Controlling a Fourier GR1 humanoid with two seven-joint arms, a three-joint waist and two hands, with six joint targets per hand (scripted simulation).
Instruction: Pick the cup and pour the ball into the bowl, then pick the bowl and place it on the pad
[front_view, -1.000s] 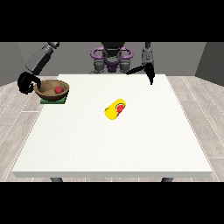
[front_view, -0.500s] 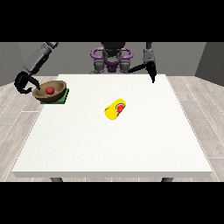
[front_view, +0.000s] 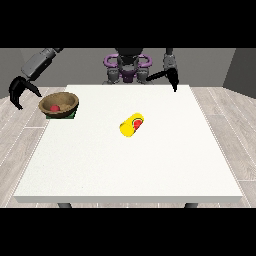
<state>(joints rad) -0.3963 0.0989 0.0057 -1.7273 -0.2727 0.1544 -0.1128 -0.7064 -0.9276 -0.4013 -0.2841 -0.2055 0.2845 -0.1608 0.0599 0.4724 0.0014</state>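
A brown wooden bowl (front_view: 59, 104) sits on a green pad (front_view: 72, 115) at the table's far left, with a red ball (front_view: 55, 108) inside it. A yellow cup (front_view: 132, 125) lies on its side near the table's middle, the red picture on it turned to the right. The hand at the view's left (front_view: 18, 92) hangs off the table's left edge, apart from the bowl, fingers spread and empty. The hand at the view's right (front_view: 173, 79) hovers over the far edge with fingers pointing down and holds nothing.
The white table (front_view: 130, 165) fills the view, its near half bare. The robot's torso (front_view: 128, 67) stands behind the far edge. Grey floor tiles surround the table.
The hand at the view's left has let go of the bowl and drawn back to the left, off the table. The bowl now rests on the pad. The other hand stayed put.
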